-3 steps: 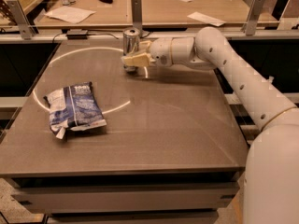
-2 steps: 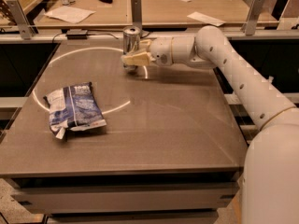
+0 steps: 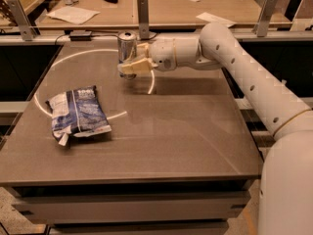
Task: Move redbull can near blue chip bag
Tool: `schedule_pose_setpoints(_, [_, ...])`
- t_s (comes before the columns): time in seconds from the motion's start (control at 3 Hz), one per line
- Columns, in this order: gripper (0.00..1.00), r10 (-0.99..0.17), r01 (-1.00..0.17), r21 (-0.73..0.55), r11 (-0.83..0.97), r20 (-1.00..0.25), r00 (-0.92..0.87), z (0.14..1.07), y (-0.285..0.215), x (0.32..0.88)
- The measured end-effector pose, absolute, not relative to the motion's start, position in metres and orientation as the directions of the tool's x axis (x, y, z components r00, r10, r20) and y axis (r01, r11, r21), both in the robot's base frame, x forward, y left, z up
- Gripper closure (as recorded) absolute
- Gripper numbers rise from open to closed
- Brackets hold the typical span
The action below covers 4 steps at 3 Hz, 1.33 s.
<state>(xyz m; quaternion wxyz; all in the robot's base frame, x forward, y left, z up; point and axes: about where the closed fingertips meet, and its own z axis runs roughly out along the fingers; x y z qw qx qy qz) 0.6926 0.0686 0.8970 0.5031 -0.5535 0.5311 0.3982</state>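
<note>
The chip bag (image 3: 76, 112) lies flat by the table's (image 3: 195, 146) left edge, toward the near side. Farther back, close to the far edge, the gripper (image 3: 133, 66) has its pincer closed on the upright can (image 3: 127, 44). Can and bag sit well apart, so the grasp looks done, while the carry across and the set-down are left.
</note>
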Motion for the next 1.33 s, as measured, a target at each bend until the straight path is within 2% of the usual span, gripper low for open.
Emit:
schedule_pose_setpoints(0.67, [1.0,-0.187,-0.994,-0.089,-0.058,-0.977,0.099,0.887,0.089,0.629])
schedule_pose_setpoints(1.33, [1.0,-0.251,-0.995,-0.063,-0.08,-0.964,0.081,0.864,0.091,0.588])
